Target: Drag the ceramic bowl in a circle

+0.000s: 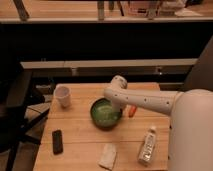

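The ceramic bowl (103,114) sits at the centre of the frame on the tabletop (80,126). The gripper (119,105) hangs at the bowl's upper-right rim, so the bowl lies just lower left of it. Whether the gripper is wide or narrow cannot be told.

Wooden table (80,131), dark chair (17,97) beside

ceramic bowl (104,114) on table (80,131) | fingers (118,106) at its right side | cup (62,96) behind-left | phone (57,141) front-left | bottle (146,146) front-right
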Motion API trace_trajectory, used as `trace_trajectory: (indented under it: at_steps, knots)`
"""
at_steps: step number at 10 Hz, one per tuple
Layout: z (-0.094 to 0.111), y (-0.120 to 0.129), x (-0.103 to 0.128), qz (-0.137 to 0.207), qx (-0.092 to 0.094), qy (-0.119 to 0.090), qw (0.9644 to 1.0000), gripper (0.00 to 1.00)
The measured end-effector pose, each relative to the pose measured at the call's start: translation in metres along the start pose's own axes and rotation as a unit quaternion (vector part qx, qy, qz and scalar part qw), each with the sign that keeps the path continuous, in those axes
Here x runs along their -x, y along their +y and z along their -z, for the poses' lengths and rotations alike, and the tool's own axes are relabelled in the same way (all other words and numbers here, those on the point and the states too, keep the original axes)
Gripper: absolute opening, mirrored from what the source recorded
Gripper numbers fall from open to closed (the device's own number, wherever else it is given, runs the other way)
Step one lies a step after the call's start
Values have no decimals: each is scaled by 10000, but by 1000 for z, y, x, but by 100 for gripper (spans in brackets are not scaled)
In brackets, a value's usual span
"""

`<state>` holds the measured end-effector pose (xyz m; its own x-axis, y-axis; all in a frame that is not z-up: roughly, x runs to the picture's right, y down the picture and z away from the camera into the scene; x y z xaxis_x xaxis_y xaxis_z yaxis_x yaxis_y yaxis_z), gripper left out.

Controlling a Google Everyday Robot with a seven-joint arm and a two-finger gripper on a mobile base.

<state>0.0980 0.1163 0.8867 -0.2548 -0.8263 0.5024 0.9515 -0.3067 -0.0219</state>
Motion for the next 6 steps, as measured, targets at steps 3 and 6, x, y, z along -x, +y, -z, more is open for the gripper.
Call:
trace_trajectory:
  at_steps: [3,6]
  knots:
    - [0,1,-1,208,4,2,9998,1]
    - [-1,1,-2,416,6,5,9991,1]
